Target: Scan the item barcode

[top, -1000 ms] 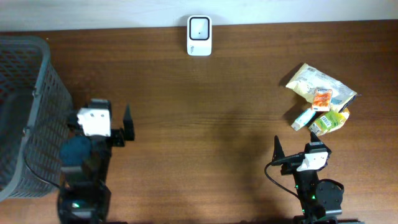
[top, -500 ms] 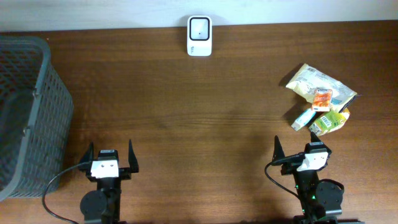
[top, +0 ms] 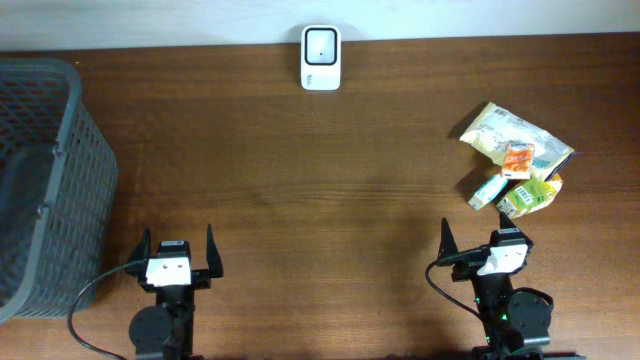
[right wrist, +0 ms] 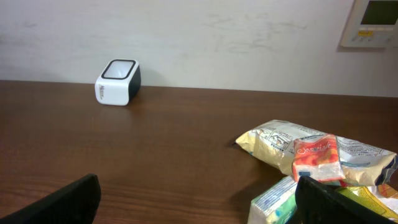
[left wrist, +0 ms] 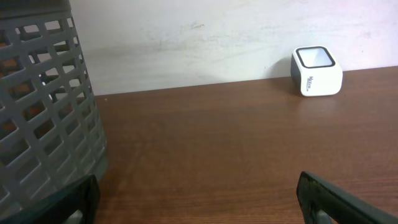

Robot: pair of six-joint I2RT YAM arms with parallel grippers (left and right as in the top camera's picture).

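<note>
- The table [top: 330, 200] is dark brown wood. A white wall [left wrist: 205, 37] stands along its far edge.
- The scanner [top: 321, 57] is a small white box with a dark window on top. It sits at the far edge of the table, about in the middle.
- A little pile of snack packs lies close to the right edge of the table, well apart from the scanner.
- The biggest one is a pale yellow bag [top: 505, 130]. It lies on the far side of the pile.
- A small orange pack [top: 518, 159] lies on top of the bag.
- A green pack [top: 532, 195] lies on the near side of the pile, touching the bag. A white and teal box [top: 487, 192] lies just beside it, on its left.
- A tall grey basket [top: 70, 180] full of holes stands at the left edge of the table. I cannot tell what is inside it.
- The left gripper [top: 177, 245] is at the near edge of the table, on the left side. Its jaws are wide apart and hold nothing. Only bare wood shows between them.
- The right gripper [top: 484, 243] is at the near edge, on the right side. It is near the pile but does not touch it. Its jaws are wide apart too and hold nothing.
- From the right wrist camera I see a small wall panel [right wrist: 373, 23] high up on the wall.
</note>
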